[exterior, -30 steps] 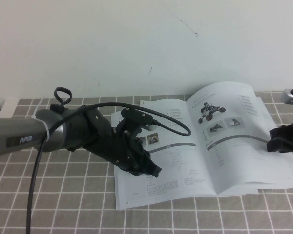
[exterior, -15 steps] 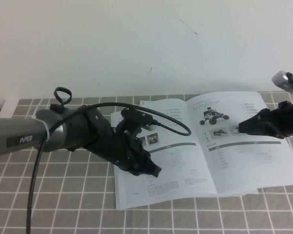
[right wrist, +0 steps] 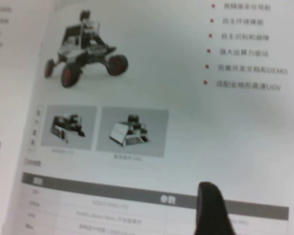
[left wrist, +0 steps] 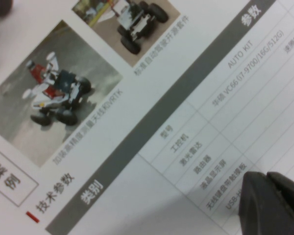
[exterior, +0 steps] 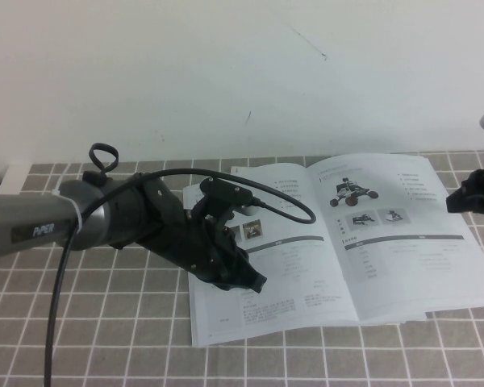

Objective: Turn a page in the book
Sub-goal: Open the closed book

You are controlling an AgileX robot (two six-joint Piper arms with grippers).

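The book lies open on the tiled table. Its right-hand sheet is the page, showing a dark rover above two small grey photos and a table; it also fills the right wrist view. My left gripper is shut and rests on the left-hand sheet, below a brownish photo. My right gripper hovers at the page's outer right edge. A dark part of it shows over the page's table band.
A grey cloth with a white grid covers the table. A white wall stands behind. The left arm's black cable loops over the book's left sheet. A white block sits at the far left.
My right gripper moved in over the rover page, then drew back to its outer right edge. The page, bulged up a second ago, now lies lower. The left arm has not moved.
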